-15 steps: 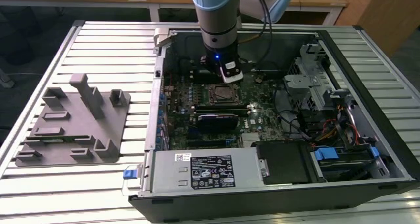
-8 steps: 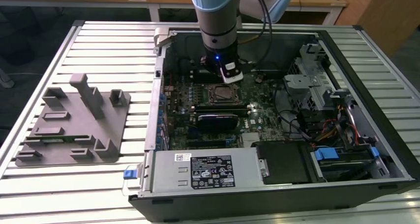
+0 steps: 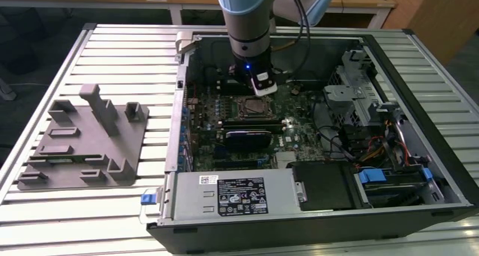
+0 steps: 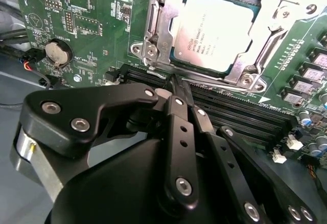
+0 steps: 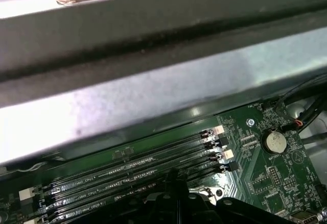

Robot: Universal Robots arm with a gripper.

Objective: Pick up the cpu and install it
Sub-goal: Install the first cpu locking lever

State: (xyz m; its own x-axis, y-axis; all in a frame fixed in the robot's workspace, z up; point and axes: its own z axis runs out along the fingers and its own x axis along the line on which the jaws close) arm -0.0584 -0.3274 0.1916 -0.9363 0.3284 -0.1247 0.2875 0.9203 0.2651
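Observation:
The cpu (image 4: 212,30), a flat square chip with a shiny silver top, lies in the motherboard socket (image 4: 153,35) with the metal retention frame around it. My gripper (image 4: 173,81) hovers just beside the socket, over the memory slots (image 4: 240,114). Its black fingers are shut tip to tip with nothing between them. In the exterior view the gripper (image 3: 252,94) hangs from the arm inside the open computer case, right above the socket (image 3: 253,106). In the first wrist view the fingertips (image 5: 173,175) point at the memory slots (image 5: 133,168).
The open case (image 3: 419,99) lies on a slatted metal table (image 3: 120,59). A black finned block (image 3: 247,138) sits below the socket, the power supply (image 3: 232,194) at the front, and cables and drive bays (image 3: 374,132) at the exterior view's right. A grey fixture tray (image 3: 82,138) rests at the left.

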